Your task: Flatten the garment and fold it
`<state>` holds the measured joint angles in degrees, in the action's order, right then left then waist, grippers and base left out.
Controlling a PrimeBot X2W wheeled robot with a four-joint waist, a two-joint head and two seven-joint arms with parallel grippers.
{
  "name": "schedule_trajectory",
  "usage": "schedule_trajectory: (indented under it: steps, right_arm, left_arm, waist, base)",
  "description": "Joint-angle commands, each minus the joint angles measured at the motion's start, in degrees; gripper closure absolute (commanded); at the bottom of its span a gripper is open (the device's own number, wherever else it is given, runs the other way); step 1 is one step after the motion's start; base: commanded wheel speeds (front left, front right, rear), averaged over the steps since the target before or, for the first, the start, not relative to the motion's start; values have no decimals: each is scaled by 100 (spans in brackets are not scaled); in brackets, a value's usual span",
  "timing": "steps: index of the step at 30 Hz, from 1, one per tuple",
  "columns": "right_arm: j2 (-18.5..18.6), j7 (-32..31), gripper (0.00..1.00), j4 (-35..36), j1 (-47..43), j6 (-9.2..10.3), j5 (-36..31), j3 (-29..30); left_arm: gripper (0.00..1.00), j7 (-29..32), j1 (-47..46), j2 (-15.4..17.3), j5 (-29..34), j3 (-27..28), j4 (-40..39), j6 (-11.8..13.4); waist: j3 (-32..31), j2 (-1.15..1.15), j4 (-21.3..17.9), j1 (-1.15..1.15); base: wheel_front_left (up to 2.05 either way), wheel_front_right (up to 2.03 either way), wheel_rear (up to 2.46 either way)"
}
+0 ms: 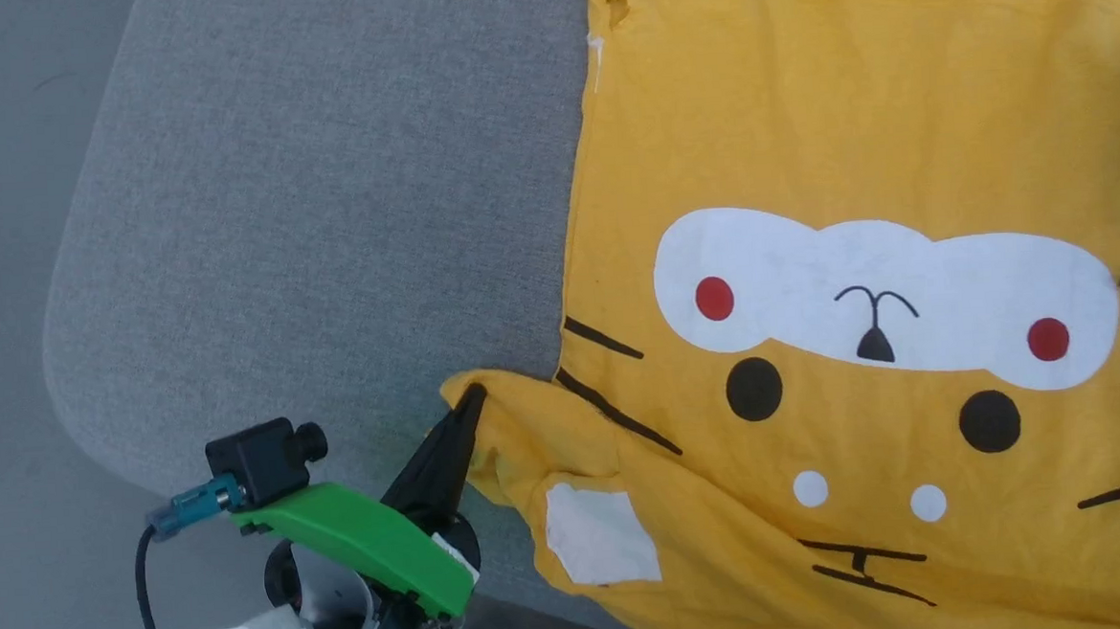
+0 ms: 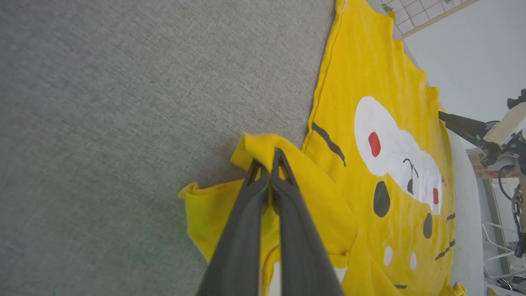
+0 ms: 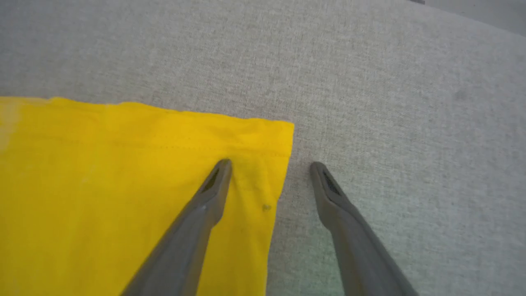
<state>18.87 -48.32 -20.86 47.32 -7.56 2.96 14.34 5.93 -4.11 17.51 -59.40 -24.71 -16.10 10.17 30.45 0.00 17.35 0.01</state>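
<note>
Garment (image 1: 851,194) lies spread print-up on the grey cloth-covered worktop (image 1: 325,221), taking the right part of the head view. The cartoon face shows: white band (image 1: 885,288) with red dots, black ovals, black stripes. It lies mostly flat, with light wrinkles near the lower edge.

The left end effector (image 1: 469,401) is at the garment's near-left flap, probably a sleeve. In my left wrist view the left end effector (image 2: 268,160) has both dark fingers pressed together, with yellow cloth pinched between the tips. The flap is bunched and lifted a bit off the worktop, folded towards the body of the shirt. A white patch (image 1: 598,533) sits just beside that flap.

The right end effector (image 3: 270,165) has its fingers well apart, straddling a side edge at a hemmed corner of the garment: one fingertip (image 3: 222,168) over yellow cloth, the other over bare grey worktop. I can't tell whether they touch the surface.
</note>
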Motion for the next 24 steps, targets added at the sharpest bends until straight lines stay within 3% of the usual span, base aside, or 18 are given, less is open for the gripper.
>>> schedule_trajectory:
  steps: [1, 7, 15, 19, 24]
  right_arm:
    - [-41, 3, 100, -92, 61, 8, -42, -18]
    - [-69, 125, 100, -130, 109, 8, 33, -105]
    - [-146, 842, 100, -152, -83, 8, 307, -75]
    - [-77, 1177, 100, -36, -442, 8, 601, 103]
    - [-47, 1528, 100, 641, -1341, 8, 1089, 452]
  left_arm:
    - [100, -40, -128, -31, 5, 28, 18, -13]
    - [100, -61, -146, 14, 12, 102, 52, 18]
    - [100, -56, -36, 122, -6, 214, 69, 112]
    - [100, -73, 150, 172, -34, 276, 37, 202]
    - [100, -116, 480, 262, -58, 382, -39, 355]
  waist:
    - [100, 0, 40, -1]
    - [2, 0, -153, -1]
    - [-594, 0, -680, -1]
    - [-999, 0, -982, -1]
    - [-1484, 0, -1376, -1]
  base:
    - [0, 0, 0]
    - [0, 0, 0]
    - [0, 0, 0]
    - [0, 0, 0]
    - [0, 0, 0]
